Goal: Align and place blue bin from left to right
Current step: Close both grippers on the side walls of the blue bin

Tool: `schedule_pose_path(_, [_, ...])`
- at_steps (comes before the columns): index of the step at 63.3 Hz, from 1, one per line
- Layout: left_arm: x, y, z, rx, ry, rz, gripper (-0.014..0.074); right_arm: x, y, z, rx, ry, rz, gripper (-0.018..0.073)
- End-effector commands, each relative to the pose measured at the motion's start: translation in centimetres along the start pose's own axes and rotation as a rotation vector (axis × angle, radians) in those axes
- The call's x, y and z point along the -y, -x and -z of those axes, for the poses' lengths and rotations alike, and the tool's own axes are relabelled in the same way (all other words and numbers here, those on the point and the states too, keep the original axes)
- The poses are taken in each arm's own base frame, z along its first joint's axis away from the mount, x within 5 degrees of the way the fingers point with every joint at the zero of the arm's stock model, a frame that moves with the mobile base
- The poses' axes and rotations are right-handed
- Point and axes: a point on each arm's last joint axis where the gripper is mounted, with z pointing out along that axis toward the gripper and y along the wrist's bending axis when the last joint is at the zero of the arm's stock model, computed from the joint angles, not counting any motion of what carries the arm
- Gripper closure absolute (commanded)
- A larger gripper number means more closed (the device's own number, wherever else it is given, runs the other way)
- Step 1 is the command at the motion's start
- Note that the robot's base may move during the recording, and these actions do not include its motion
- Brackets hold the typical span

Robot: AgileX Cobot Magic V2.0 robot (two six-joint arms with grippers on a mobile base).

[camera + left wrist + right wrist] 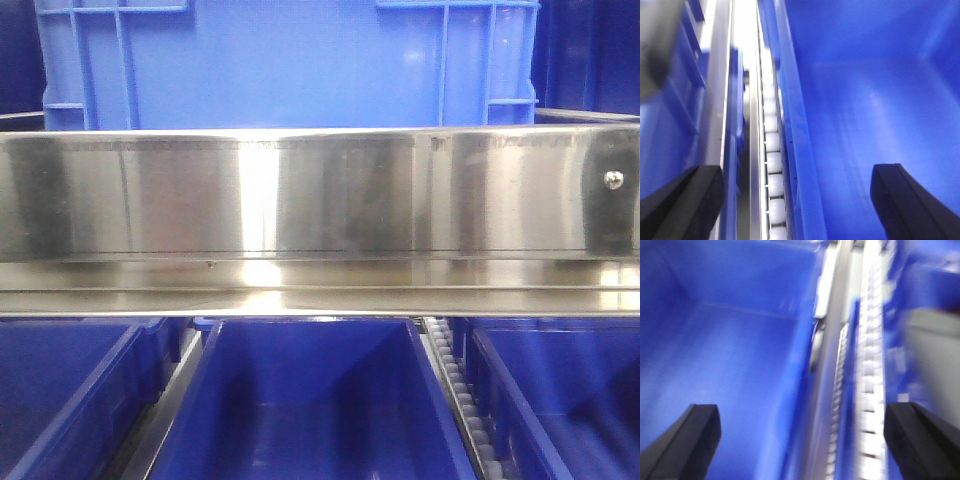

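The left gripper [797,172] has its jaws wide apart and holds nothing. One finger hangs inside the blue bin [865,100] and the other outside it, so the bin's wall runs between them. The right gripper [802,410] is spread the same way over a wall with a blue cavity on its left. I judge this to be the opposite wall of the same bin, though this view is blurred.

The step in hand seems to be taking the bin by both side walls. Next, both grippers must close on the walls together and evenly, then shift the bin straight, without twisting.

Just outside each straddled wall runs a roller track [771,150] of white rollers. The bin is deep, of plain glossy blue plastic, with nothing inside. It sits under a steel beam [320,190], between neighbouring bins [60,390].
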Motion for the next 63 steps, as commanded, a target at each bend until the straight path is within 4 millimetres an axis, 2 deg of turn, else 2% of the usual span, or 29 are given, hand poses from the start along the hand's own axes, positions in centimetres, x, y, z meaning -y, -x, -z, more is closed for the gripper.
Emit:
schedule_pose_path(1, [0.4,0.2,-1.2,0.011,-0.007,0.002,0.0102,0.1,0.1,-1.6,-0.016,-0.029,-0.001,0.0022])
schedule_pose_path(20, [1.1,0.0,-5.2,-0.006,-0.021,0.003,0.0102,-0.1,-0.7,-7.4,-0.123,-0.036,-0.004,0.0022])
schedule_pose_path(29, [1.4,-0.4,-7.0,-0.038,-0.017,-0.002,0.0102,-0.3,-0.9,-9.0,-0.138,-0.024,-0.014,0.0022])
schedule_pose_path(41, [1.5,-0.8,-8.2,-0.062,-0.014,-0.006,0.0102,-0.5,-1.2,-10.7,-0.149,-0.007,-0.021,0.0024])
schedule_pose_path(45, [1.4,-0.8,-8.6,-0.069,-0.01,-0.004,0.0114,-0.5,-1.3,-11.1,-0.157,-0.007,-0.02,0.0052])
schedule_pose_path(47, [1.4,-0.9,-8.8,-0.073,-0.009,-0.005,0.0131,-0.5,-1.3,-11.1,-0.157,-0.008,-0.02,0.0078])
schedule_pose_path(51, [1.3,-1.0,-9.1,-0.079,-0.006,-0.003,0.0237,-0.6,-1.4,-11.4,-0.162,-0.008,-0.02,0.0177])
schedule_pose_path(57, [1.3,-1.0,-9.2,-0.081,-0.002,-0.006,0.0432,-0.6,-1.5,-11.8,-0.177,-0.01,-0.019,0.0386])
schedule_pose_path(62, [1.3,-1.0,-9.3,-0.082,-0.002,-0.006,0.0643,-0.6,-1.8,-12.3,-0.197,-0.013,-0.019,0.0584])
schedule_pose_path(63, [1.3,-1.0,-9.3,-0.083,0.0,-0.008,0.0631,-0.6,-1.9,-12.4,-0.204,-0.014,-0.018,0.0644])
